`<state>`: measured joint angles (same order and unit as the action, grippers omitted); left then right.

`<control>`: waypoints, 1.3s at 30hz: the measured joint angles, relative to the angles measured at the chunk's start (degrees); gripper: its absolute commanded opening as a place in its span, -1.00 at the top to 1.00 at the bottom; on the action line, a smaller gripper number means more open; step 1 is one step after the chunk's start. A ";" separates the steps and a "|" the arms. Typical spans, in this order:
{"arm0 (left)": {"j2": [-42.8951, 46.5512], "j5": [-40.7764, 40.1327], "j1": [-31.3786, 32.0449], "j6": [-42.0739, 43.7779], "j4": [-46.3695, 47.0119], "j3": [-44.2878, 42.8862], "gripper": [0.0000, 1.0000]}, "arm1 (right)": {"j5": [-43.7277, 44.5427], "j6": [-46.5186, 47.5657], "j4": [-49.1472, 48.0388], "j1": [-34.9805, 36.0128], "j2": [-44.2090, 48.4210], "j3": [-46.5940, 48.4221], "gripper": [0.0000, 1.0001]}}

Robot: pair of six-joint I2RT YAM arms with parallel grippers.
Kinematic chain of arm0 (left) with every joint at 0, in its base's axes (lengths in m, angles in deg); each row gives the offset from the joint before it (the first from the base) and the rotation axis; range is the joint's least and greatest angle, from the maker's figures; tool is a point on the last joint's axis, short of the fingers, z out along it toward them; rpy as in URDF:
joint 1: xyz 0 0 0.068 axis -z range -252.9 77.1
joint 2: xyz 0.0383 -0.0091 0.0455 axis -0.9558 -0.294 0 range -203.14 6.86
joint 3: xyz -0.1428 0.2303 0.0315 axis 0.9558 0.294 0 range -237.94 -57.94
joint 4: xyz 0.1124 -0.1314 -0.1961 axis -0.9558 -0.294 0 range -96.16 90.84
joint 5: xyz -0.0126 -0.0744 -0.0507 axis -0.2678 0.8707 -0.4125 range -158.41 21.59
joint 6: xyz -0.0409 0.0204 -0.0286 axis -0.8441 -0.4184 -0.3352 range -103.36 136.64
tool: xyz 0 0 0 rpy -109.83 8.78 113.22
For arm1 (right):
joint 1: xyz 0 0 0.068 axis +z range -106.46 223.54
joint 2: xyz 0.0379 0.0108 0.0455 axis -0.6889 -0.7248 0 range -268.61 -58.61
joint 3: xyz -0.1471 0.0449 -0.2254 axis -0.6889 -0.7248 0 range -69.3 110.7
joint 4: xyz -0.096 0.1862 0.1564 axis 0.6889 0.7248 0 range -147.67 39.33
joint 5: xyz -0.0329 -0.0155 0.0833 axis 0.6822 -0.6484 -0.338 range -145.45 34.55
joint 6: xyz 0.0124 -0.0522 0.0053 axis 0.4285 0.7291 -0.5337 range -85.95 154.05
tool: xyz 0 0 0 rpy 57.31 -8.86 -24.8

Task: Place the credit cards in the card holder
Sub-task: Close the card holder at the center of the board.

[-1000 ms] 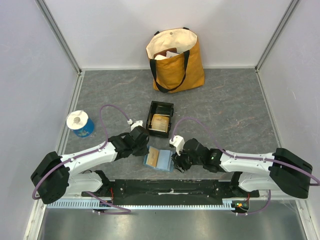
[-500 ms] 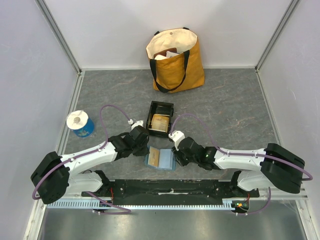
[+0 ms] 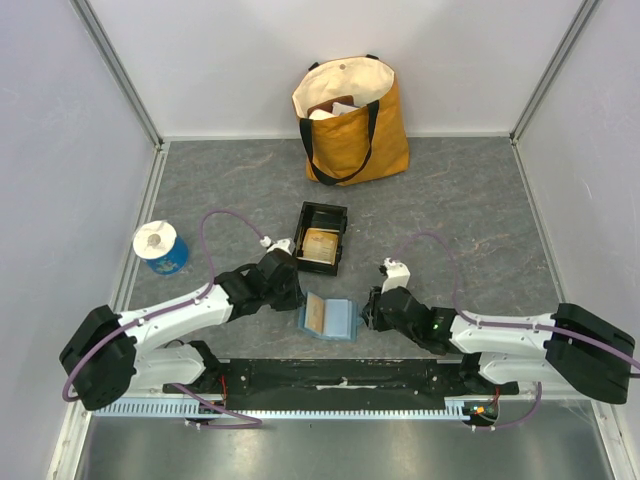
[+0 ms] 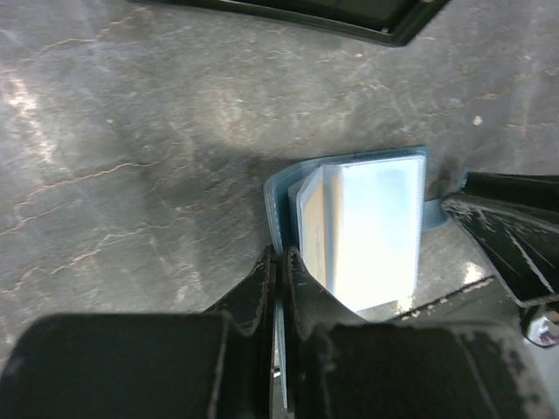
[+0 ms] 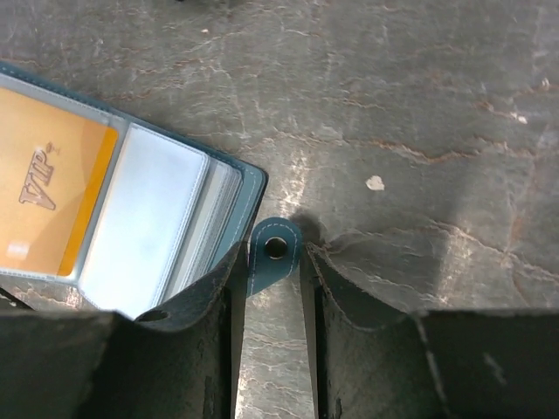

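Top external view: the wallet [image 3: 330, 320] lies open on the worktop [image 3: 460, 220], at 6 o'clock from the black tray [image 3: 300, 235] and just clear of it. Tan cards lie overlapping in the tray. A tote [image 3: 350, 130] stands at the 12 o'clock end of the worktop, and a blue canister [image 3: 160, 248] sits well out at 9 o'clock.

The left end effector [image 4: 279, 275] meets the wallet at its 9 o'clock edge. Its fingers [image 4: 258, 292] are pressed together on the thin teal cover there, with the clear sleeves fanned up just beyond the tips.

The right end effector [image 5: 271, 257] is at the wallet's 3 o'clock edge. Its fingers stand part-way closed, one on each side of the snap tab [image 5: 273, 249], which lies flat on the worktop and nearly fills the gap. Whether they pinch the tab cannot be told.

In the right wrist view an orange card marked "VIP" [image 5: 52, 188] sits in the wallet's far page under a clear sleeve. The near page shows only pale blue sleeves stacked at the wallet's edge.
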<state>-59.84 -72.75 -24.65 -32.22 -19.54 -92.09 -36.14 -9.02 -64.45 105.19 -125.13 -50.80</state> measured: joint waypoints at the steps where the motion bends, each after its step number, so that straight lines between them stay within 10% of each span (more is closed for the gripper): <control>1: 0.00 0.70 -0.02 0.07 0.55 0.00 0.78 | 0.13 -1.16 -1.42 0.00 0.52 -1.29 0.28; 7: -2.14 5.99 0.57 0.28 4.63 -0.68 0.37 | 0.68 -5.09 -6.62 0.00 1.90 -4.74 0.22; 27: -18.25 18.25 5.86 -2.21 22.64 -3.39 0.16 | 2.21 -11.15 -11.80 0.00 14.60 -13.00 -0.15; 39: -15.80 14.69 6.25 -0.26 18.45 -5.33 0.84 | 6.54 -16.61 2.67 0.00 27.19 -12.52 0.06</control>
<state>-75.64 -58.06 -18.40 -32.48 -1.09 -97.42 -29.61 -25.63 -61.79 105.19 -97.94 -63.32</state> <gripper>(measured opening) 0.112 0.503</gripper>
